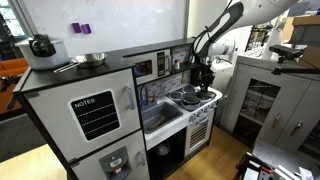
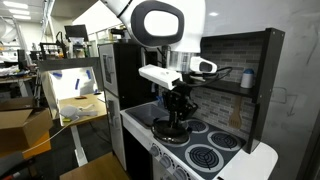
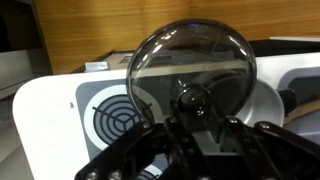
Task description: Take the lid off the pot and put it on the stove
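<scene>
Lab room w/ white toy kitchen unit on a wood floor (image 3: 90,40).

Lid (image 3: 190,70) sits right under the claw (image 3: 195,128). It's a round shiny disc w/ a dark knob at its centre, filling about a fifth of the wrist view. Claw fingers (image 3: 150,150) are pinched in narrow on the knob, so the claw is gripping the lid. Lid face is tipped toward the wrist cam.

Pot (image 2: 172,132) is directly below the claw in an exterior view, a low shape on the near corner of the stove (image 2: 262,158). Can't tell if the lid is touching the pot rim or just clear of it; too small and dark there.

Stove top is dark grey-blue. One burner (image 3: 112,115) w/ dark rings lies just beside the claw in the wrist view, partly behind the lid edge. More burners lie further out from the claw in both exterior views.

Arm (image 1: 222,25) comes down to the claw from above.

Outward from the claw, past the stove: sink (image 1: 160,115), then fridge (image 1: 95,115) w/ a NOTES board. On the fridge top, well apart from the claw, are a steel bowl (image 1: 90,59) w/ handle and a big light grey pot (image 1: 42,45).
</scene>
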Controlling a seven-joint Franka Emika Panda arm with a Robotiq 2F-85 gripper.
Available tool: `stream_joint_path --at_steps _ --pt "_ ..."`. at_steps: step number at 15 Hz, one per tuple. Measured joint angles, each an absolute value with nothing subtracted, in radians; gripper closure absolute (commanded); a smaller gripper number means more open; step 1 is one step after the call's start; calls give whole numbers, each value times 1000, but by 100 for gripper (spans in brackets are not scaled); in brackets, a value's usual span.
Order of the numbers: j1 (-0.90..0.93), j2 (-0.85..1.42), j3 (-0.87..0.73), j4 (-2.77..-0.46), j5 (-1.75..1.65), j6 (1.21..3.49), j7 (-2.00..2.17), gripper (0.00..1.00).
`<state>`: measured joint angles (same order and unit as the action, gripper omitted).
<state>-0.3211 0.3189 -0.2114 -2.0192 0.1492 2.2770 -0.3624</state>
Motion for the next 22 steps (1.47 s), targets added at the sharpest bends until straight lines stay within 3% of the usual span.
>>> stream_joint_path --at_steps 22 --pt "-424 302 -264 -2103 222 2469 -352 92"
